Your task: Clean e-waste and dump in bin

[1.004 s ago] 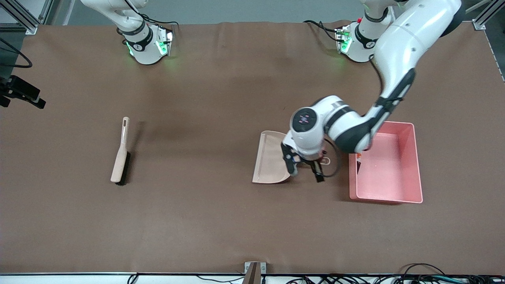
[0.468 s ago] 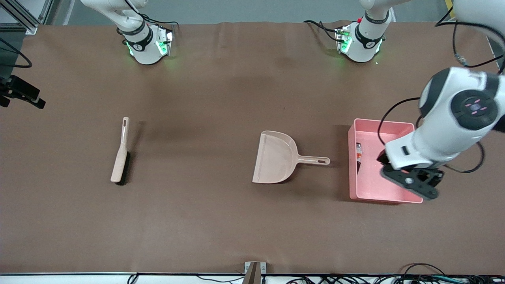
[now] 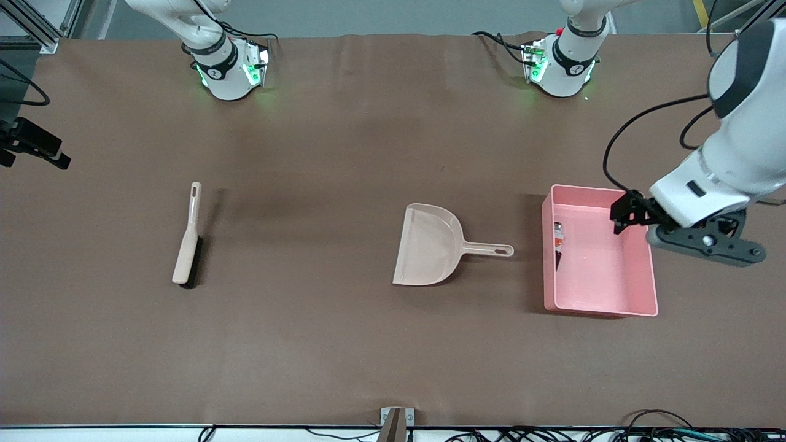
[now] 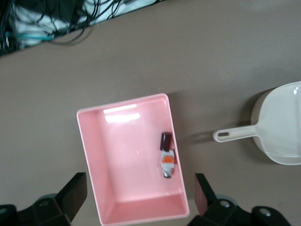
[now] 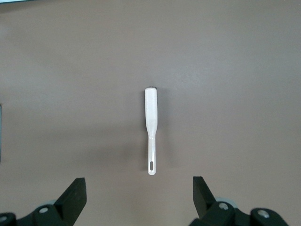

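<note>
The e-waste point(image 4: 166, 157) is in the bin point(image 3: 645, 270): I see two small bits lying end to end on the floor, tight against the wall that faces the dustpan point(image 3: 427, 245). One is a dark maroon block point(image 4: 165, 140); the other is a white piece point(image 4: 168, 163) with orange and green marks. In the front view they show as a small cluster point(image 3: 558, 236) inside that same wall.

The bin sits toward the left arm's end of the table. The dustpan lies flat beside it, a little apart, with its handle pointing at the bin and its mouth turned toward the right arm's end. I see nothing in the pan.

My left gripper point(image 3: 688, 230) is up in the air over the bin's edge toward the left arm's end, jaws spread wide and holding nothing. In its wrist view both fingers point(image 4: 75, 193) frame the bin from above.

The brush point(image 3: 187, 242) lies well apart from the dustpan, toward the right arm's end, bristles down on the table.

My right gripper point(image 5: 138, 197) is at the very left edge of the front view. Its wrist camera looks straight down on the brush from high up, jaws spread and empty.
</note>
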`<action>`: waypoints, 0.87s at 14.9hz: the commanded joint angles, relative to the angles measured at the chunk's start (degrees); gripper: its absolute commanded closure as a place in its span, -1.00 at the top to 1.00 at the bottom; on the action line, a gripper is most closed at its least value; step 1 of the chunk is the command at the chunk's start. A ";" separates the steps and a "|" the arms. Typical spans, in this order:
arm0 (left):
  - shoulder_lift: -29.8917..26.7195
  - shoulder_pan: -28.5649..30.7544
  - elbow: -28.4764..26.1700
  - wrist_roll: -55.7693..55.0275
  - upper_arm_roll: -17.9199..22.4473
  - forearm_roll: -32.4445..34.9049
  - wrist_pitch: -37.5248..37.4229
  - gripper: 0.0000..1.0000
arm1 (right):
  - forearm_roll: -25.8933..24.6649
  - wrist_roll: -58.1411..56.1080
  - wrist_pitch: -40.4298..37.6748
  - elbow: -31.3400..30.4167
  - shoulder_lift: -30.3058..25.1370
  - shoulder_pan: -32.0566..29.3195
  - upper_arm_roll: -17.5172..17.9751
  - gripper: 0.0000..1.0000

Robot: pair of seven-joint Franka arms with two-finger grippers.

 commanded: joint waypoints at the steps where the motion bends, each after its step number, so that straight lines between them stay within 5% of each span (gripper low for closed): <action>1: -6.00 -10.33 -1.82 -0.64 14.69 -6.33 -2.95 1.00 | -0.99 0.70 0.13 0.06 -0.26 0.19 0.03 1.00; 3: -8.46 -14.74 -2.25 -0.55 21.03 -6.44 -3.67 1.00 | -0.99 0.70 0.13 -0.03 -0.26 0.01 0.03 1.00; 6: -12.16 -15.11 -3.92 -1.07 22.81 -7.48 -5.85 1.00 | -0.99 0.70 0.40 -0.03 -0.26 -0.08 0.03 1.00; 9: -14.53 -16.60 -5.23 -0.11 29.04 -13.01 -10.69 1.00 | -0.99 0.70 0.40 -0.03 -0.26 -0.08 0.03 1.00; 13: -22.00 -16.60 -14.10 -0.11 29.59 -13.55 -10.35 1.00 | -0.99 0.70 0.57 -0.03 -0.26 -0.08 0.03 1.00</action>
